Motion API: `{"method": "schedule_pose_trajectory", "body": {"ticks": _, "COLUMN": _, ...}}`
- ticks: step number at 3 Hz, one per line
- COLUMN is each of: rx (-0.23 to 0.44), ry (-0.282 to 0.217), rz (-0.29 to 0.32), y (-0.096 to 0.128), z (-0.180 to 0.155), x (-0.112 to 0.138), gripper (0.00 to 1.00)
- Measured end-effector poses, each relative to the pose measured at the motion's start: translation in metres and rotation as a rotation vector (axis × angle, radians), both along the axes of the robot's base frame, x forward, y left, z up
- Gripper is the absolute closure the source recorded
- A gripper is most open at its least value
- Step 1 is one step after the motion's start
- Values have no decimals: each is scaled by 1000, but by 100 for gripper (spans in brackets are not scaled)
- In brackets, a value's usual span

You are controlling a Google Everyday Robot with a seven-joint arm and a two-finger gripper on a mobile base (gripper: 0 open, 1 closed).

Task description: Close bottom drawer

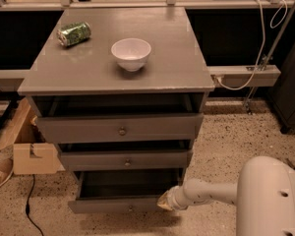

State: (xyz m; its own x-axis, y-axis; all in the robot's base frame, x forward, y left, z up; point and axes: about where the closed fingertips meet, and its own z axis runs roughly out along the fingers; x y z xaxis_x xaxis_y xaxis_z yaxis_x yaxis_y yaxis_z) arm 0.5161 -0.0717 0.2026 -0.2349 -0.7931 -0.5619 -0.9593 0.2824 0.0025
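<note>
The bottom drawer (103,205), low in the frame, is open; the gripper (164,200), wide or narrow I cannot tell, is at its right front corner and should push it in.

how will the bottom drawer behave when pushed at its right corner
The bottom drawer looks like rigid wood, so it should slide in as one piece. No load shows in its dark inside, so probably light. The pincer is at its right front corner, off the knob, so the push might skew it.
</note>
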Motion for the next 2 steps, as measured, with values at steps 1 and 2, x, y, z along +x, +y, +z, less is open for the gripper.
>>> {"method": "schedule_pose_trajectory", "body": {"ticks": 1, "rx": 9, "ry": -39, "rz": -2, "y": 7, "z": 8, "x": 11, "gripper": 100}}
{"method": "schedule_pose_trajectory", "body": {"ticks": 2, "rx": 9, "ry": -39, "rz": -2, "y": 7, "z": 8, "x": 11, "gripper": 100}}
